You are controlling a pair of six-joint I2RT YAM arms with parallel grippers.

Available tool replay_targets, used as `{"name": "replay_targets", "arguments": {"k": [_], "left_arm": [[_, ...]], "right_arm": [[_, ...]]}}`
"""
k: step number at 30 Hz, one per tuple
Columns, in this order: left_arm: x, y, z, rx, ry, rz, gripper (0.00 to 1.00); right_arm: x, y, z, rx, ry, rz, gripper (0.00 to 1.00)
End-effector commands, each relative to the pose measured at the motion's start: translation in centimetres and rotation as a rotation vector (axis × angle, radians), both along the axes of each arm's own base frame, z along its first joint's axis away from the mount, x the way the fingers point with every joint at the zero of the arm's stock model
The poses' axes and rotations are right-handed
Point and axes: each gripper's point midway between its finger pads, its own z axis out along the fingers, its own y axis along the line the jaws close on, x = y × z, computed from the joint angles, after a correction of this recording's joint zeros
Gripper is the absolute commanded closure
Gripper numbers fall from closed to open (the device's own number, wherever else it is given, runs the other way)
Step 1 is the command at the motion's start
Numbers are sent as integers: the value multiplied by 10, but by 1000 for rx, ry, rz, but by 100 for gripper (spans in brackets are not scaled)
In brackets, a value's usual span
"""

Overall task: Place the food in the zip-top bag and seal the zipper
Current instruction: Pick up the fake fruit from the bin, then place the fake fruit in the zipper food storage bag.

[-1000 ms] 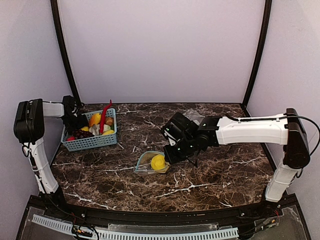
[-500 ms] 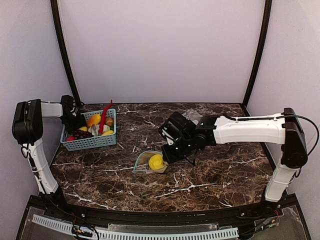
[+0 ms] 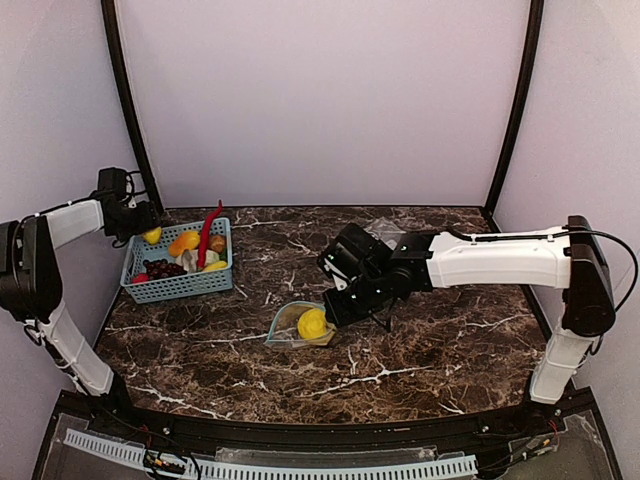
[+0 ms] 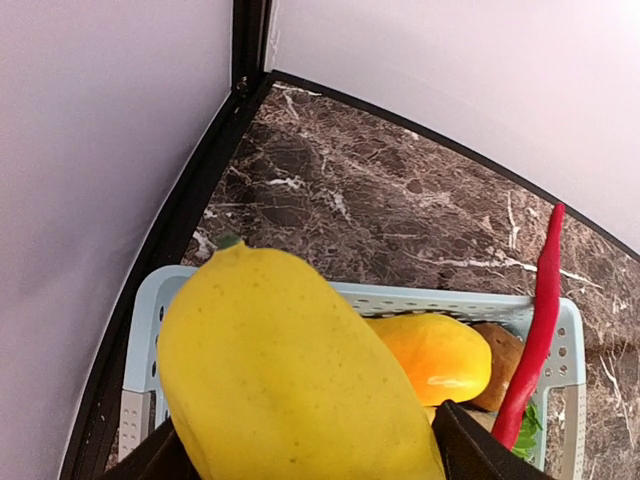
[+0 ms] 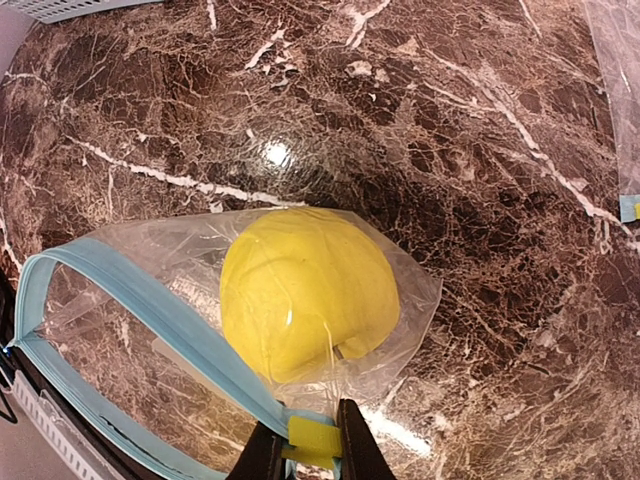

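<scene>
left gripper (image 4: pixel 310 455) clamps a lemon (image 4: pixel 290 360), tip at 11 o'clock, over the basket (image 4: pixel 440 298); right gripper (image 5: pixel 300 445) pinches the bag (image 5: pixel 120 290), other lemon (image 5: pixel 305 305) inside.

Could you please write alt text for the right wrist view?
A yellow lemon lies inside a clear zip-top bag on a dark marble table. At the bottom edge, the right gripper pinches the bag's teal zipper strip; the mouth gapes open.
</scene>
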Motion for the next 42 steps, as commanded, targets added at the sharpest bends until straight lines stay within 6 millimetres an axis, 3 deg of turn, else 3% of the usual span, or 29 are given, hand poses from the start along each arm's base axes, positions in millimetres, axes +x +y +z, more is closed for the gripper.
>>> {"name": "replay_targets", "arguments": {"k": [1,2,3,6,7,10,12,17,24,29,33,42], "left_arm": [[-10,-21,32,-21,-98,-118,41],[-14,-34,48,-43,-144,-179,41],[-18,-43,52,-56,-162,-222,41],[-42,-92,88,-166,-264,-450,41],[-52,-110,88,-172,-272,-523,41],[-104,-181,114,-193,-364,-812,40],[-137,-217,125,-239,-407,-958,39],[-199,-267,141,-330,-461,-1138,39],[-264,-335,128,-348,-495,-1361,41],[-290,-372,111,-237,-513,-1471,42],[-298,-397,96,-125,-514,-1534,42],[-287,-422,61,-20,-522,-1556,43]], "right_arm": [[0,5,17,27,-35,6,91],[0,5,18,30,-36,7,91],[1,6,20,34,-40,6,91],[1,7,24,44,-45,16,91],[1,8,25,47,-47,20,91],[0,9,28,57,-46,37,91],[-1,10,30,67,-44,46,91],[-4,12,39,102,-39,62,91],[-9,19,48,171,-11,94,91],[-13,24,51,199,16,119,91],[-14,25,53,209,26,128,91],[-16,25,51,212,41,131,91]]}}
